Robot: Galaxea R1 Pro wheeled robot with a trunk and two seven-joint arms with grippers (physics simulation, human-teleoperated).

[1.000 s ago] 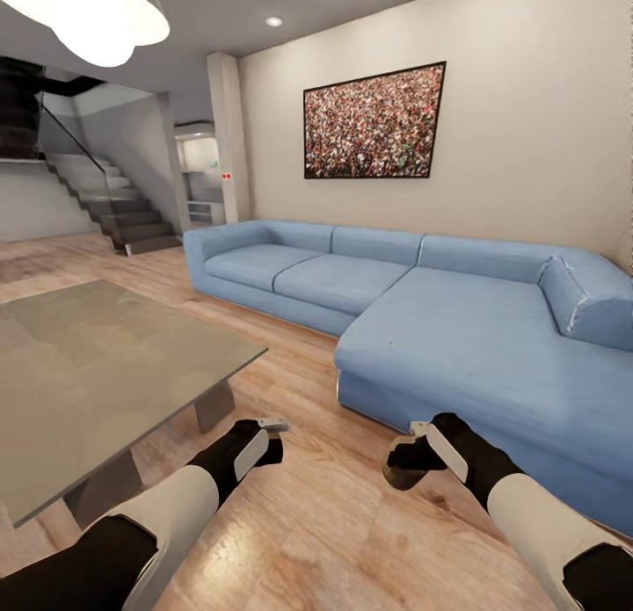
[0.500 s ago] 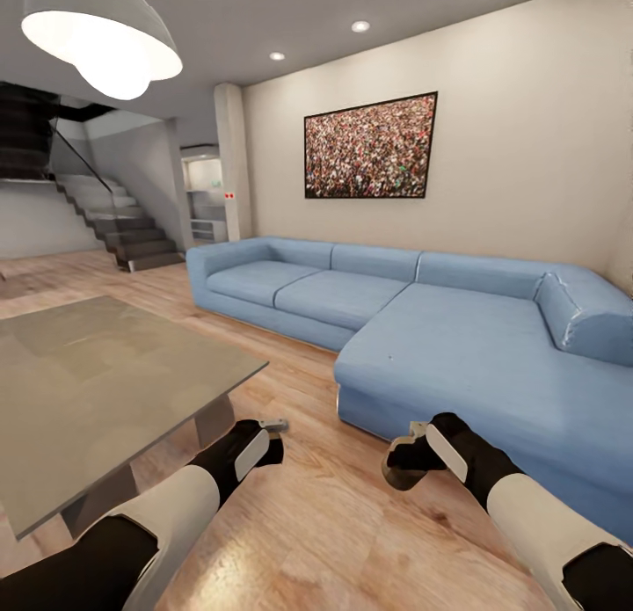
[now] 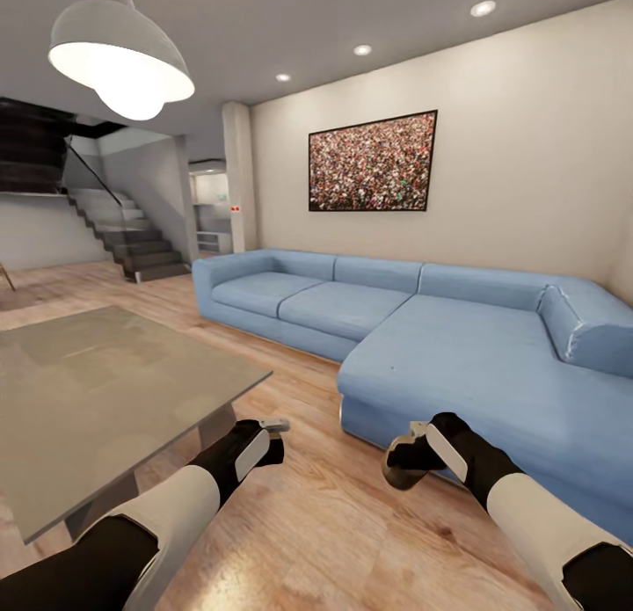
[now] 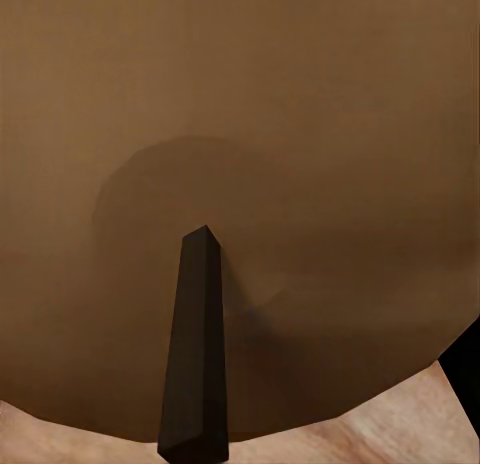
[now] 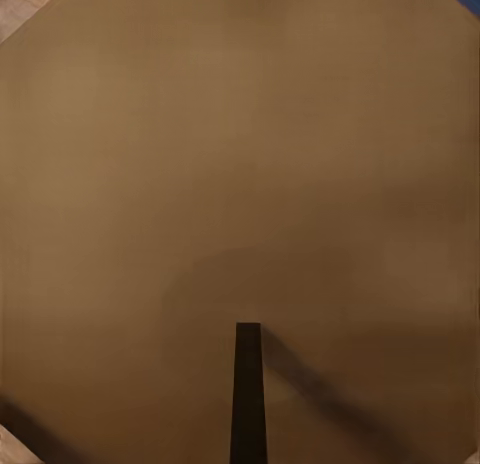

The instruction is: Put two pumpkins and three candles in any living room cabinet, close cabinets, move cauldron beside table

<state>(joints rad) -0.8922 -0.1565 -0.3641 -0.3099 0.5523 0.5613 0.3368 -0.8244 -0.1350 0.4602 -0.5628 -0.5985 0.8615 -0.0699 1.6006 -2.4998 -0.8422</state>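
Since the earlier frames the whole head view has slid downward: lamp, picture and sofa all sit lower and more ceiling shows. We read this as the camera tilting up, not as anything in the room moving. Both arms hold the same place in the picture.

For the task, we judge this a looking-around or transit moment; no pumpkin, cabinet or cauldron is in sight here to count.

Count of what we do see: one table (image 3: pixel 105 391), its grey-beige top bare, at the robot's left; one blue corner sofa (image 3: pixel 457 338) ahead and to the right; one framed picture (image 3: pixel 373 162) on the wall; one pendant lamp (image 3: pixel 123 57); one staircase (image 3: pixel 132 233) in the far left.

The left gripper (image 3: pixel 274 425) hangs low over the wooden floor (image 3: pixel 308 505), just beside the table's near corner. The right gripper (image 3: pixel 406 453) hangs near the sofa's front edge. Each wrist view gives one dark finger against a large brown object, with floor only at the edges; how wide either claw stands we cannot tell.
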